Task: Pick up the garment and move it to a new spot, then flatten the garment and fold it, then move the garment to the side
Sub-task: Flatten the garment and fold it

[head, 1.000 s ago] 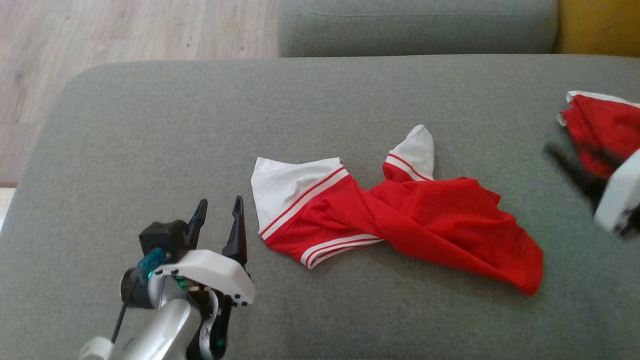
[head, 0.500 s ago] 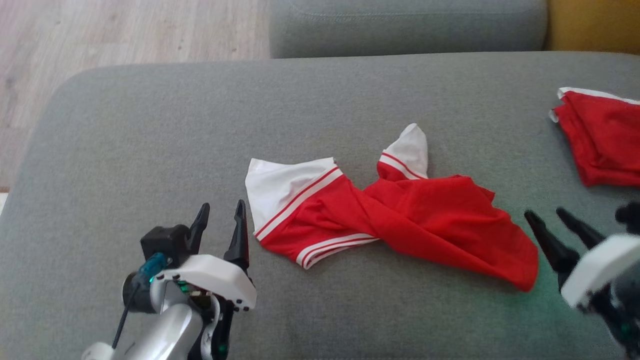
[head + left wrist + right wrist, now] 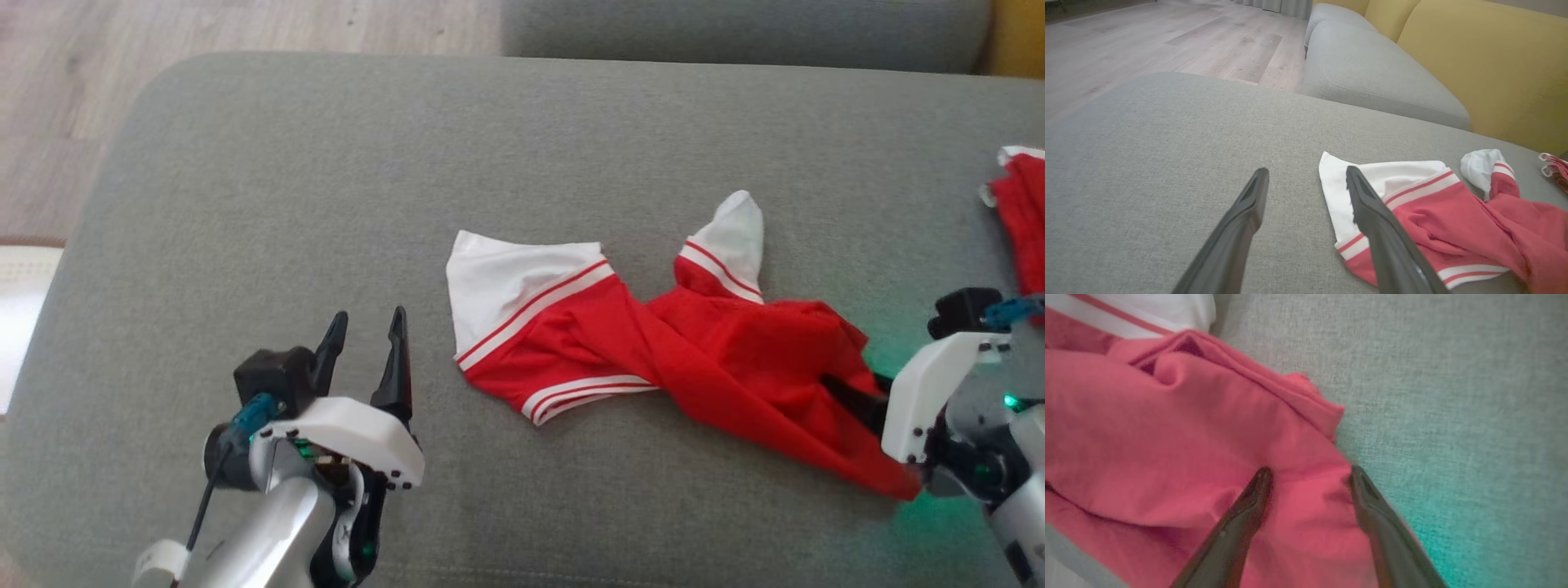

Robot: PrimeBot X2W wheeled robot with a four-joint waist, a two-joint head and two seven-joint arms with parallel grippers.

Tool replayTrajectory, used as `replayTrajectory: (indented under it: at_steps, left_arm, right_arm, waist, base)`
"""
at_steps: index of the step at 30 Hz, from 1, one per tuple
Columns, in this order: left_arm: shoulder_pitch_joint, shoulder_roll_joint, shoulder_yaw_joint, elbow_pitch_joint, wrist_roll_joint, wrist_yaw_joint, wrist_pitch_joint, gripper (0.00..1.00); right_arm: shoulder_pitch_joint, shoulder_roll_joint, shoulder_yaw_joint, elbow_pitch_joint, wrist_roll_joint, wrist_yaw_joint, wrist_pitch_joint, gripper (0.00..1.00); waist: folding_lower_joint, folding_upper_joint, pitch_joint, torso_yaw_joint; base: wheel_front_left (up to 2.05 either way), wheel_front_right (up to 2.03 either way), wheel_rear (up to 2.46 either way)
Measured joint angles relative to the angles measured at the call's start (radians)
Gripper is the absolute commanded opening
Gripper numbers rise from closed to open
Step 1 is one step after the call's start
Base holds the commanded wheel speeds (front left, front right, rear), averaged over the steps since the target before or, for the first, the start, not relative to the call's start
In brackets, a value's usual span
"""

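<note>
A red garment with white striped sleeves lies crumpled in the middle of the grey sofa cushion. My left gripper hovers open just left of its white sleeve, touching nothing. In the left wrist view the left gripper stands open and empty, with the garment behind and right of its right finger. My right gripper is at the garment's right end, its fingers partly hidden in the cloth. The right wrist view shows the right gripper open, both fingertips low over the red fabric near its edge.
A second red cloth lies at the cushion's far right edge. Another grey cushion and a yellow backrest stand behind. Wooden floor lies beyond the cushion's left and far edges.
My right gripper has moved down from the right onto the garment's right end. The camera has shifted, so the picture sits further right. The left arm holds still.
</note>
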Motion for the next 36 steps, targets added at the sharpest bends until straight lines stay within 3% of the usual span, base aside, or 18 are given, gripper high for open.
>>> replayTrajectory:
  at_steps: [1, 2, 3, 10, 15, 20, 21, 22, 27, 32, 36]
  left_arm:
    - [-0.003, 0.0, 0.0, 0.0, 0.0, 0.0, 0.0, 1.0]
    - [-0.004, 0.0, 0.0, 0.0, 0.0, 0.0, 0.0, 1.0]
    - [-0.004, 0.0, 0.0, 0.0, 0.0, 0.001, 0.0, 1.0]
    - [-0.004, -0.009, -0.009, -0.007, 0.01, 0.008, -0.002, 1.0]
    - [-0.021, -0.037, -0.03, -0.012, 0.028, 0.008, -0.003, 1.0]
    - [-0.069, -0.069, -0.04, -0.005, 0.037, 0.007, -0.01, 1.0]
    - [-0.075, -0.073, -0.043, -0.001, 0.037, 0.007, -0.011, 1.0]
    - [-0.078, -0.075, -0.045, 0.004, 0.041, 0.005, -0.014, 1.0]
    - [-0.079, -0.072, -0.041, 0.027, 0.042, -0.001, -0.018, 1.0]
    - [-0.073, -0.042, -0.016, 0.03, 0.038, -0.001, -0.018, 1.0]
    - [-0.052, -0.028, -0.002, 0.026, 0.024, -0.001, -0.018, 1.0]
  right_arm:
    - [-0.002, -0.001, 0.012, 0.012, 0.009, 0.0, 0.007, 0.71]
    - [-0.009, -0.004, 0.018, 0.017, 0.014, 0.0, 0.007, 0.24]
    - [-0.02, -0.009, 0.025, 0.021, 0.016, 0.0, -0.003, 0.0]
    - [-0.113, -0.035, 0.033, 0.029, 0.044, 0.0, -0.158, 0.0]
    - [-0.263, -0.087, 0.038, 0.048, 0.088, 0.0, -0.115, 0.0]
    - [-0.423, -0.107, 0.037, 0.178, 0.132, 0.0, -0.067, 0.0]
    - [-0.446, -0.106, 0.041, 0.216, 0.137, 0.0, -0.052, 0.29]
    - [-0.461, -0.105, 0.051, 0.247, 0.136, 0.0, -0.046, 1.0]
    - [-0.47, -0.061, 0.072, 0.312, 0.144, 0.0, -0.168, 1.0]
    - [-0.458, -0.059, 0.068, 0.243, 0.135, 0.0, -0.489, 1.0]
    - [-0.344, -0.05, 0.021, 0.198, 0.177, 0.0, -0.583, 1.0]
  waist:
    - [0.0, 0.0, 0.002, 0.007]
    - [0.0, 0.0, 0.005, 0.013]
    - [0.0, 0.0, 0.007, 0.019]
    - [0.0, 0.0, 0.03, 0.056]
    - [0.0, 0.0, 0.075, 0.09]
    - [0.0001, 0.0, 0.129, 0.13]
    - [0.0002, 0.0, 0.137, 0.138]
    - [0.0002, 0.0, 0.143, 0.144]
    - [0.0001, 0.0, 0.137, 0.134]
    - [0.0, 0.0, 0.08, 0.073]
    - [-0.0001, 0.0, 0.037, 0.025]
  base:
    - [0.0, 0.0, 0.0]
    - [0.0, 0.0, 0.0]
    - [0.0, 0.0, 0.0]
    - [0.0, 0.0, 0.0]
    - [0.0, 0.0, 0.0]
    - [0.0, 0.0, 0.0]
    - [0.0, 0.0, 0.0]
    - [0.0, 0.0, 0.0]
    - [0.0, 0.0, 0.0]
    - [0.0, 0.0, 0.0]
    - [0.0, 0.0, 0.0]
